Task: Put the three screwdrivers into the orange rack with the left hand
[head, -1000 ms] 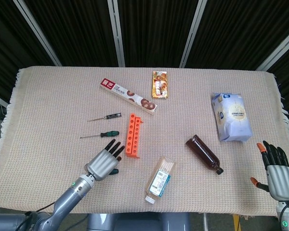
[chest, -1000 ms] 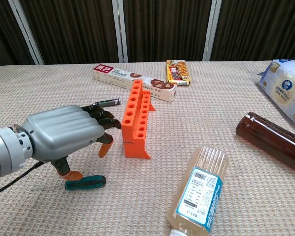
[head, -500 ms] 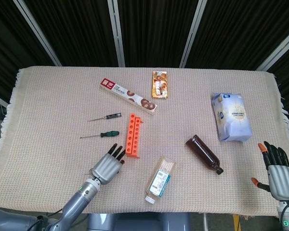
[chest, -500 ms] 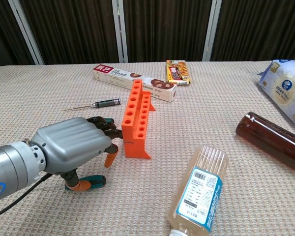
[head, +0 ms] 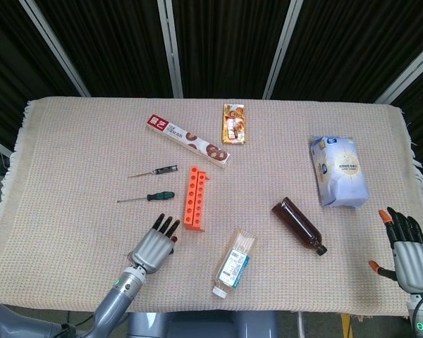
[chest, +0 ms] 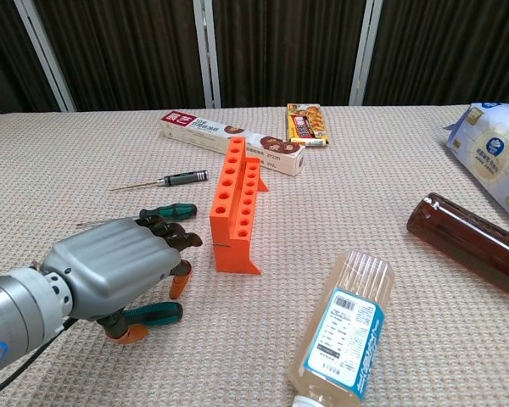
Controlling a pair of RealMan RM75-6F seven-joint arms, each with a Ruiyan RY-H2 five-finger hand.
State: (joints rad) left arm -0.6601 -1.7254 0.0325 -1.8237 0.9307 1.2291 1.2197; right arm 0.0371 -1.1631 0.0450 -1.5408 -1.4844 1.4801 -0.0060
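Note:
The orange rack (head: 194, 198) (chest: 237, 203) lies mid-table with its holes facing up. A thin black screwdriver (head: 155, 171) (chest: 165, 180) and a green-handled screwdriver (head: 148, 198) (chest: 174, 210) lie to its left. Another green-handled screwdriver (chest: 153, 313) lies nearer the front edge, partly under my left hand (head: 154, 243) (chest: 119, 271). The fingers are spread above it and the thumb tip sits against the handle. It still lies on the cloth. My right hand (head: 409, 255) hangs open at the table's front right corner, holding nothing.
A clear labelled bottle (head: 234, 262) (chest: 343, 331) lies right of the rack, with a brown bottle (head: 299, 225) (chest: 475, 242) further right. A white-blue bag (head: 340, 171) lies at the right. A long biscuit box (head: 187, 140) and a snack pack (head: 234, 124) lie behind the rack.
My left hand has drawn back toward the front edge and sunk lower, uncovering the green-handled screwdriver beside the rack. The right hand has hardly moved.

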